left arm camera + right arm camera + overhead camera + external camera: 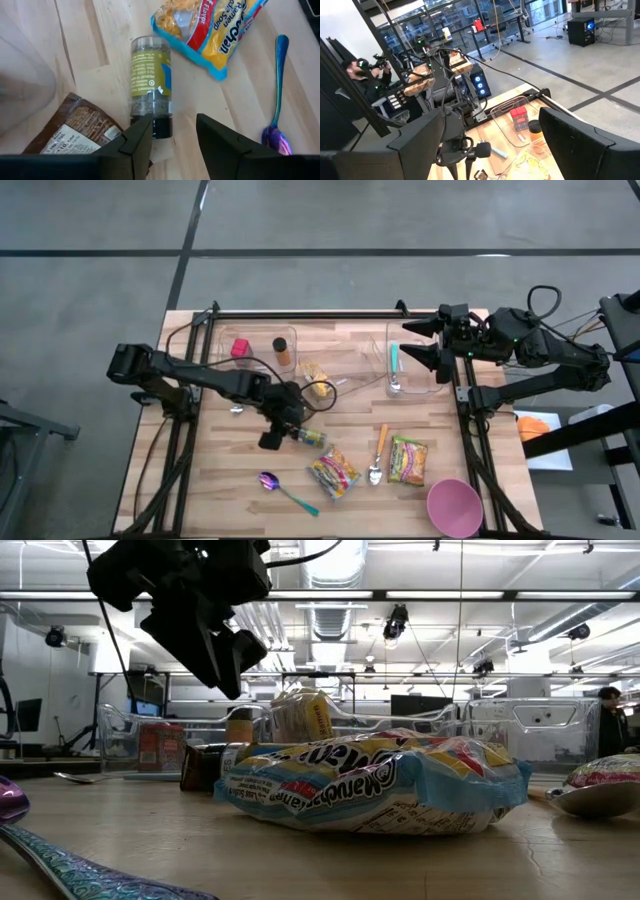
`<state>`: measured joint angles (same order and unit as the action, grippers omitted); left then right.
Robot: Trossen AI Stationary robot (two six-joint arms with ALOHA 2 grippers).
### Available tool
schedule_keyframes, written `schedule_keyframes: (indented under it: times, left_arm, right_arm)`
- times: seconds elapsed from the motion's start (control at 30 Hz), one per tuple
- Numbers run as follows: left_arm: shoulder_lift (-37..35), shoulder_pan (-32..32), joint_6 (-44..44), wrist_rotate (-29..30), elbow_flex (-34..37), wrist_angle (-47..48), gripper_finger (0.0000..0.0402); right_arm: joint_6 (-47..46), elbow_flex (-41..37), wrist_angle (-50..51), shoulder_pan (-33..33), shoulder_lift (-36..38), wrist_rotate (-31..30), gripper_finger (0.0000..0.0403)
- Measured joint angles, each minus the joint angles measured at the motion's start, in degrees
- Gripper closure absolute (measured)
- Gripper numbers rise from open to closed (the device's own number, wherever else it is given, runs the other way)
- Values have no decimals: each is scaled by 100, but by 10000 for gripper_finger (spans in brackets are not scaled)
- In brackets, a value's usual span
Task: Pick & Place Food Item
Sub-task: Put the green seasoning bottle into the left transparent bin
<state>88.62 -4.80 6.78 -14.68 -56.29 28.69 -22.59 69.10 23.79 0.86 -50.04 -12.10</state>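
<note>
Two dark six-joint arms, matte black housings, black cabling.
Left arm: chunky black links with rounded joint housings, a thin black cable looping loose along the forearm. Left gripper: two broad, flat black fingers with angular bevelled edges, plain plastic faces. Right arm: same black segmented build, green indicator lights near the wrist, black cable arcing off the upper link. Right gripper: two tapered black fingers narrowing to points; from its wrist camera they read as wide dark slabs with lighter chamfered edges. No labels or screws legible.
</note>
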Motion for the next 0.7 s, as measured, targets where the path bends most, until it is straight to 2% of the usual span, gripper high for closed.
schedule_keyframes:
  times: [0.13,0.33,0.47,0.7]
  left_arm:
    - [49,0,-266,-82,-128,26,222]
    - [131,2,-246,-45,-233,176,151]
    - [439,-18,-102,75,-225,283,113]
    - [845,-42,-57,196,-221,278,97]
  right_arm:
    - [7,0,0,0,0,0,76]
    - [26,0,0,0,0,0,76]
    - [157,0,6,0,27,-5,76]
    - [160,2,203,-4,455,-337,76]
